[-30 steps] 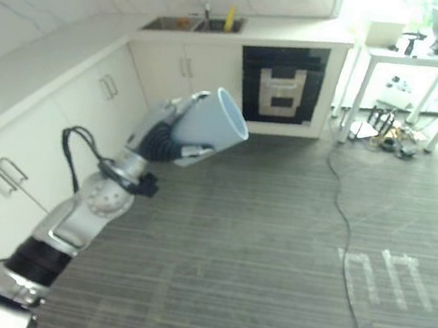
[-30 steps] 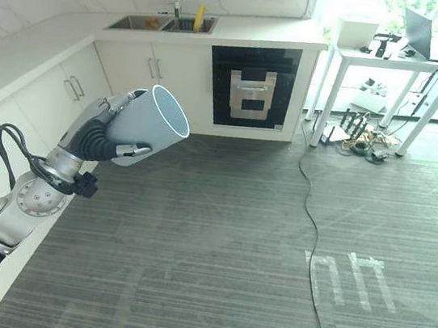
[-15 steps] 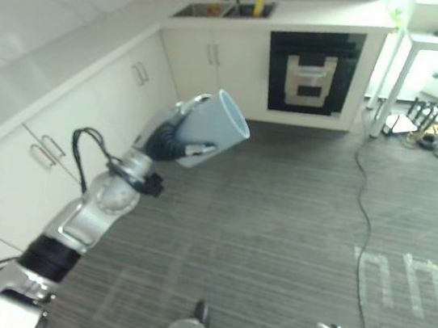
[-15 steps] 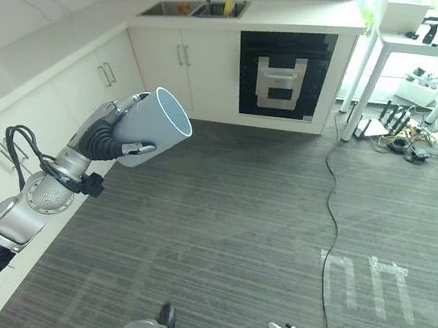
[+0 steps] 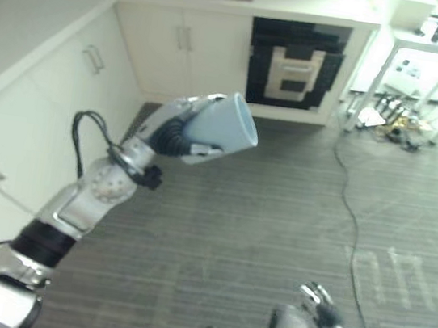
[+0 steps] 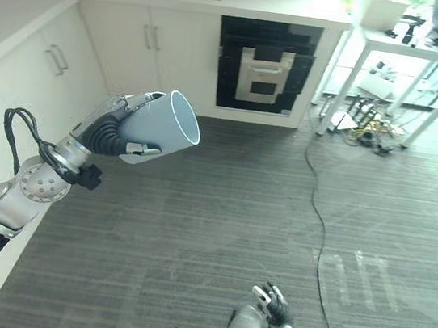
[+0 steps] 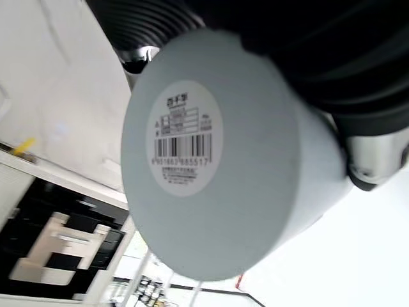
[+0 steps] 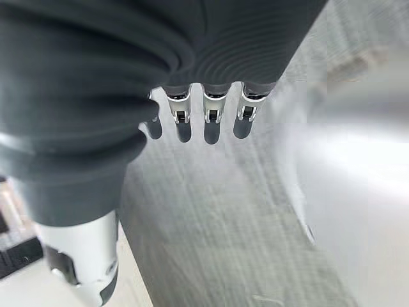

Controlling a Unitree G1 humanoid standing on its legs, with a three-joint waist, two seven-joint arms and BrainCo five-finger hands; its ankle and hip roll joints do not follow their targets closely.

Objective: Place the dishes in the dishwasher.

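Left robot hand (image 6: 118, 129) clamped round pale blue cup (image 6: 161, 127), held mid-air over floor (image 6: 220, 213), mouth tilted sideways. Right robot hand (image 6: 273, 312) low, fingers relaxed. Dishwasher loading not begun.

Both eye views looked down from the head, sharing the grey floor (image 6: 217, 237) and black oven (image 5: 296, 69). Each wrist view looked along its own hand from very close.
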